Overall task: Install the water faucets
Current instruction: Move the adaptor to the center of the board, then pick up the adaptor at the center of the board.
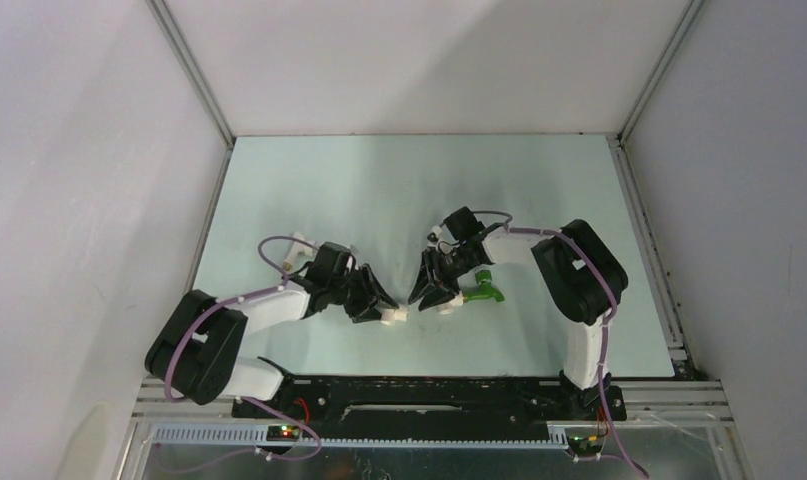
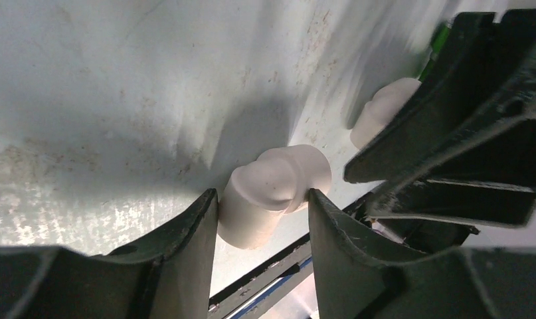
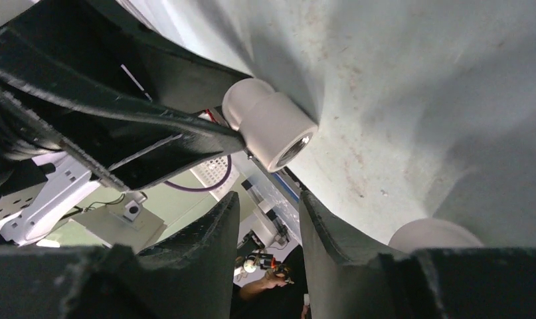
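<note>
The green water faucet (image 1: 485, 290) lies on the pale table just right of my right gripper (image 1: 426, 298), and a sliver of the faucet (image 2: 438, 41) shows in the left wrist view. My left gripper (image 2: 262, 199) is part open around a white elbow pipe fitting (image 2: 278, 179), with a finger on either side low over the table. The same fitting (image 3: 271, 126) shows its threaded mouth in the right wrist view. My right gripper (image 3: 268, 199) stands narrowly open with nothing between its fingers. A second white fitting (image 3: 431, 234) sits just outside its right finger.
The two grippers face each other tip to tip near the table's front edge (image 1: 429, 375). The second white fitting (image 1: 446, 304) lies between the right gripper and the green faucet. White walls enclose the table on three sides.
</note>
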